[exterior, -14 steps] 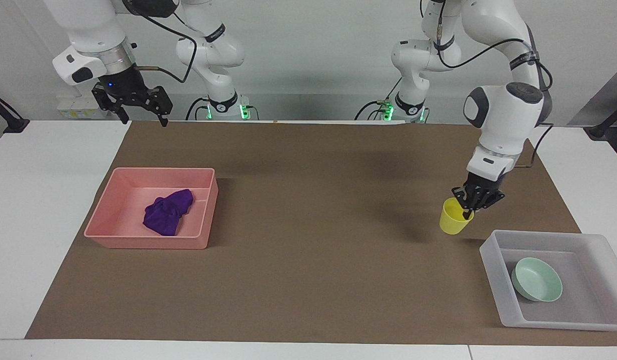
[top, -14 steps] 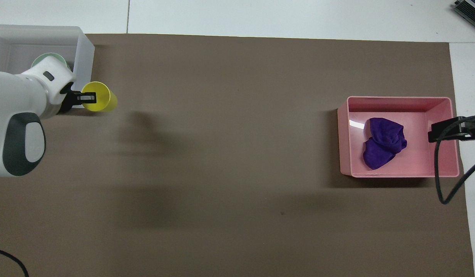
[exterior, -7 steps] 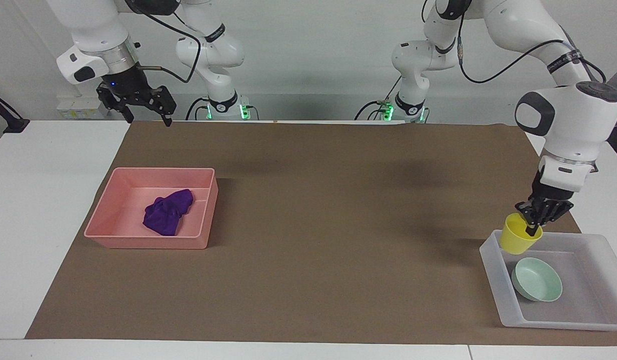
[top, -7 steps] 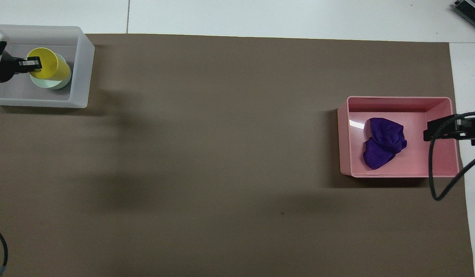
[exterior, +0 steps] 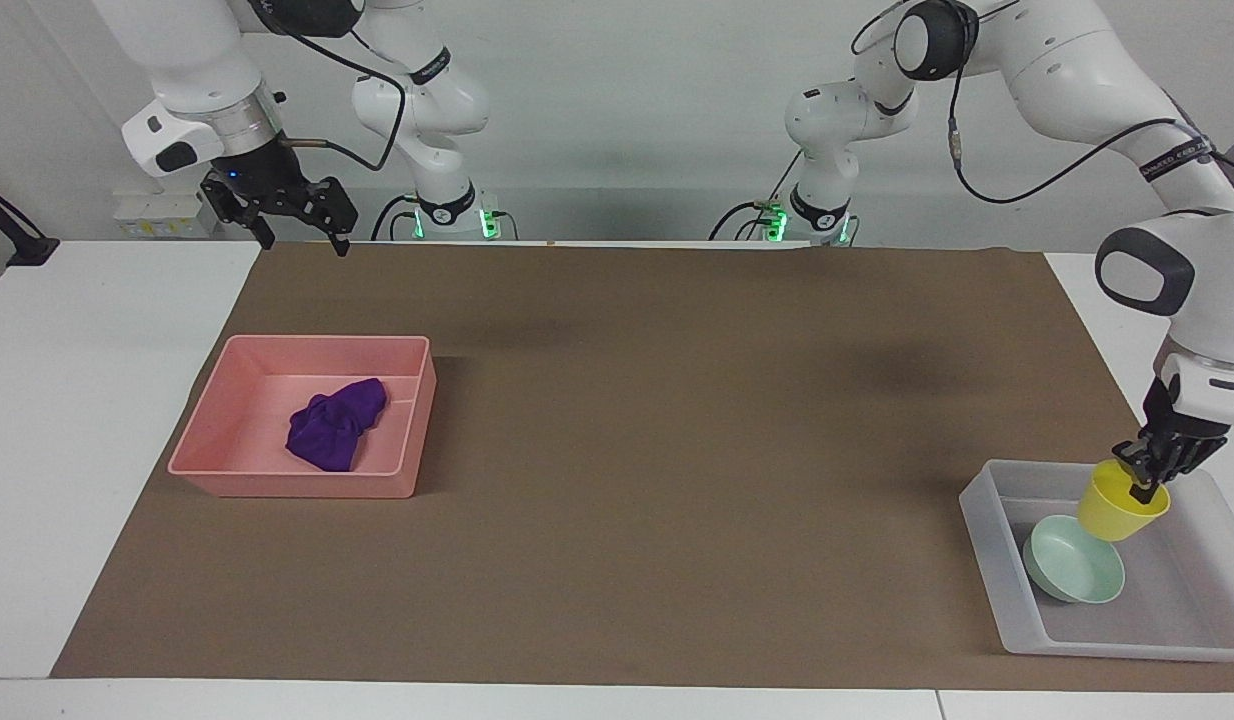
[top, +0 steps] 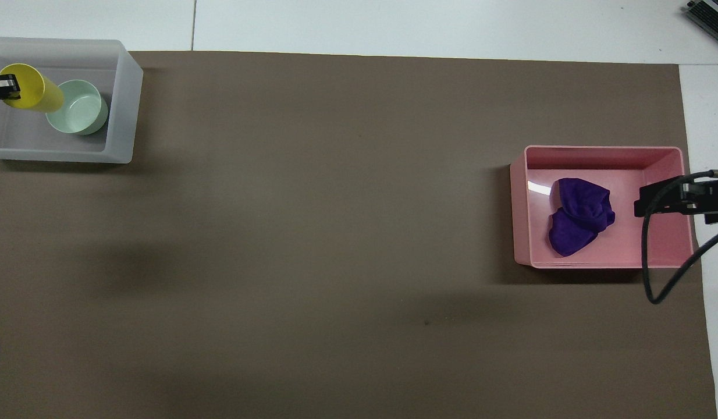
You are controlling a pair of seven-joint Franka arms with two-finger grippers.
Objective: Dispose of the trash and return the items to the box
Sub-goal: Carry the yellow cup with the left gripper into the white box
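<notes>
My left gripper is shut on the rim of the yellow cup. It holds the cup tilted, well above the floor of the translucent box. The cup hangs beside the mint-green bowl, which lies in the box. In the overhead view the cup is next to the bowl inside the box, and the left gripper shows at the frame's edge. The purple cloth lies in the pink tray. My right gripper waits open and raised by the pink tray.
The pink tray stands at the right arm's end of the brown mat. The translucent box stands at the left arm's end, far from the robots. White table borders the mat.
My left gripper carried the yellow cup from over the mat beside the box to over the box, next to the bowl. The right gripper shifted only slightly.
</notes>
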